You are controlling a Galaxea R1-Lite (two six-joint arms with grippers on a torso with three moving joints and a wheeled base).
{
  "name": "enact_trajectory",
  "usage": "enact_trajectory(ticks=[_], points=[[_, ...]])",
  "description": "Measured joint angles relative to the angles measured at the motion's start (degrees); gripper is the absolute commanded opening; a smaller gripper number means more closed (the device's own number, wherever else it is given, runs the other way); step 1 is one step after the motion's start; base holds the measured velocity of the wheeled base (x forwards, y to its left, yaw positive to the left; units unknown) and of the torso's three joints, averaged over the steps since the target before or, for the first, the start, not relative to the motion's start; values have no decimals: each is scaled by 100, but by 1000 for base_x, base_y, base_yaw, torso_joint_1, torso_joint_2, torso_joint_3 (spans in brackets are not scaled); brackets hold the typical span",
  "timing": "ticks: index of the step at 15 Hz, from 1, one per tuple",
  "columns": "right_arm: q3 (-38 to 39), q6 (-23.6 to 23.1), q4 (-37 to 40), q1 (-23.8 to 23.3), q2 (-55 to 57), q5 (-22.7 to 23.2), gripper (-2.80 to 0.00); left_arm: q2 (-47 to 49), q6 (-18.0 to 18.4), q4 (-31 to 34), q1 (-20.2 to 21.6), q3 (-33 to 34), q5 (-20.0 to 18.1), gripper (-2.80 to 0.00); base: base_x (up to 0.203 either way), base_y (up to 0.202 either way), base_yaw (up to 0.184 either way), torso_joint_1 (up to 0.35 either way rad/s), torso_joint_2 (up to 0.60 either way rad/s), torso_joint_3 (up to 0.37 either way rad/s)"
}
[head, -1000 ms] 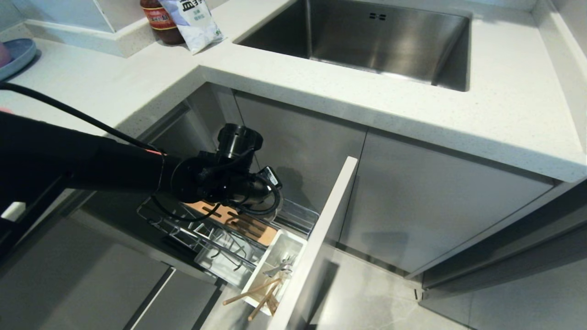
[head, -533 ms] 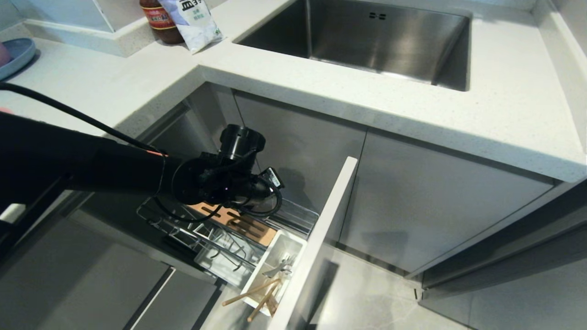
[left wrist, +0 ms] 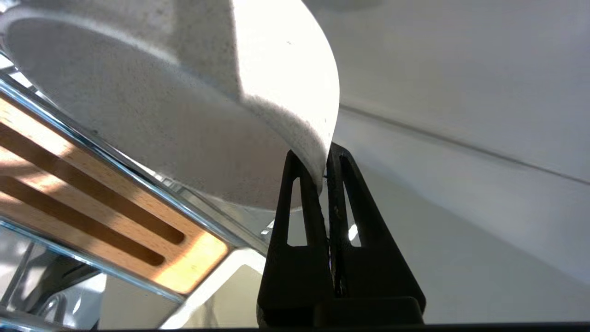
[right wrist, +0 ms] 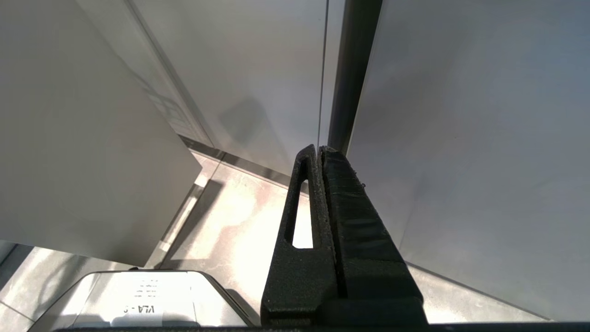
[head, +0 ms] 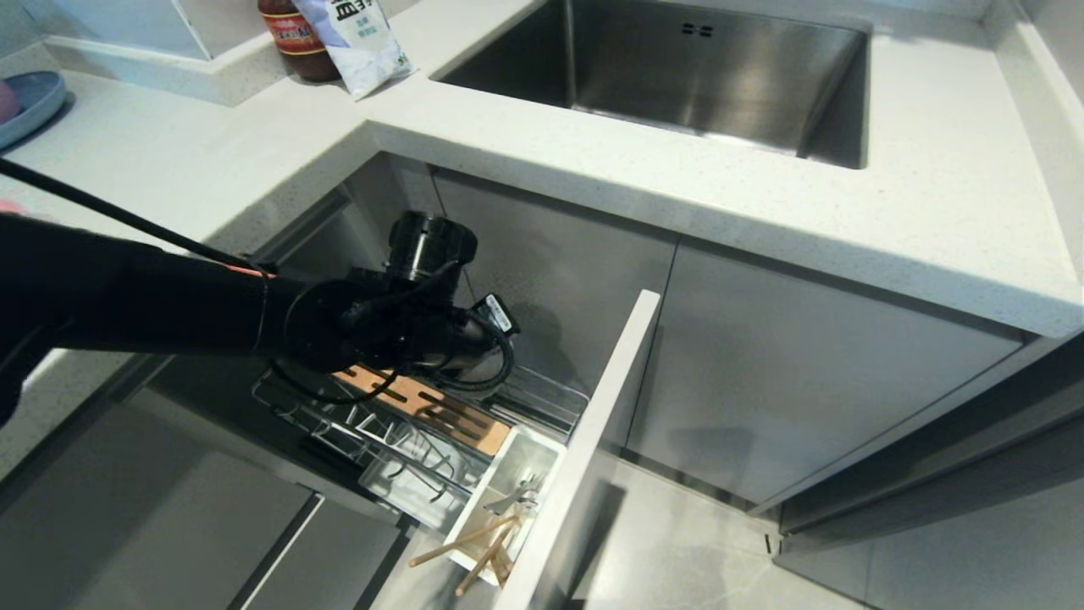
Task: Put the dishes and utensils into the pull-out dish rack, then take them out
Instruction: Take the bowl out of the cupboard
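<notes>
An off-white speckled bowl fills the left wrist view, tilted over the rack's chrome rail and slotted wooden strip. My left gripper is shut on the bowl's rim, one finger on each side of the wall. In the head view my left arm reaches over the pull-out dish rack and hides the bowl. The white cutlery box at the rack's front holds wooden chopsticks and silver cutlery. My right gripper hangs shut and empty beside cabinet doors.
The rack's tall white front panel stands to the right of the cutlery box. Above are the white counter and steel sink. A blue plate, a jar and a bag sit at the back left.
My left wrist has risen over the rack, uncovering more of the wooden strip. The utensils in the box have not moved.
</notes>
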Motion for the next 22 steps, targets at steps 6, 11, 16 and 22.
enact_trajectory(ticks=[6,11,16,22], points=[[0,3,0,0,0,2,-280,-649,33,-191,-27,207,0,-280,0,0,0,0,0,0],[0,0,0,0,0,0,-280,-1547,199,-200,-194,384,-3,-280,0,0,0,0,0,0],[0,0,0,0,0,0,-280,-3065,723,-212,-389,535,-11,-280,0,0,0,0,0,0],[0,0,0,0,0,2,-280,-4575,2137,-515,691,551,-40,-280,0,0,0,0,0,0]])
